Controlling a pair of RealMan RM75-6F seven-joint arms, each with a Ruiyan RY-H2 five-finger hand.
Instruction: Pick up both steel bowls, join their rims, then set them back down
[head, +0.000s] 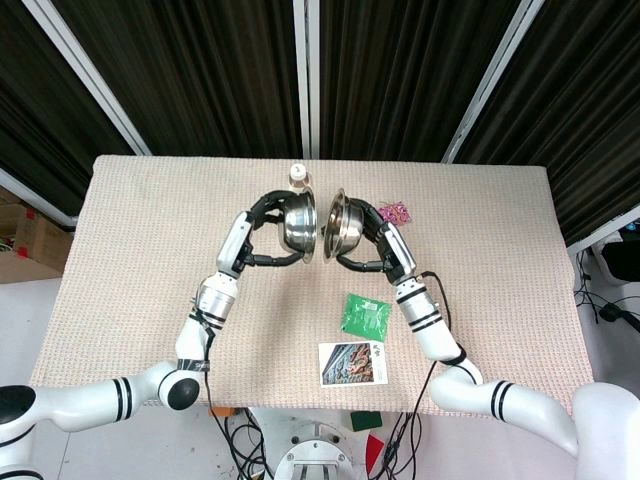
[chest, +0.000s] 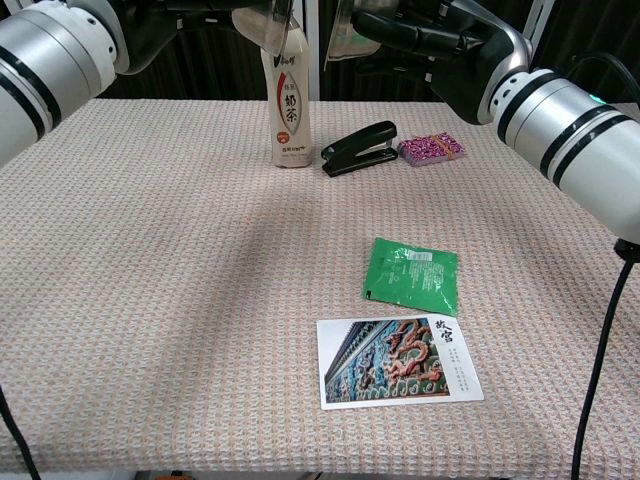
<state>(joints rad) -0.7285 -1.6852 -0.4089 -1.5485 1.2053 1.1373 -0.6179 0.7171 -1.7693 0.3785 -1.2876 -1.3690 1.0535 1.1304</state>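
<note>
Both steel bowls hang on edge above the middle of the table, their open rims facing each other. My left hand (head: 268, 206) grips the left bowl (head: 299, 225) from behind. My right hand (head: 372, 240) grips the right bowl (head: 344, 222) the same way. A narrow gap shows between the two rims in the head view. In the chest view the left bowl (chest: 266, 25) and the right bowl (chest: 346, 24) are cut off by the top edge, with my left hand (chest: 195, 12) and right hand (chest: 420, 30) behind them.
A tea bottle (chest: 285, 95) stands at the back centre, behind the left bowl. Beside it lie a black stapler (chest: 360, 148) and a purple packet (chest: 431, 150). A green sachet (chest: 412, 276) and a postcard (chest: 397, 361) lie nearer the front.
</note>
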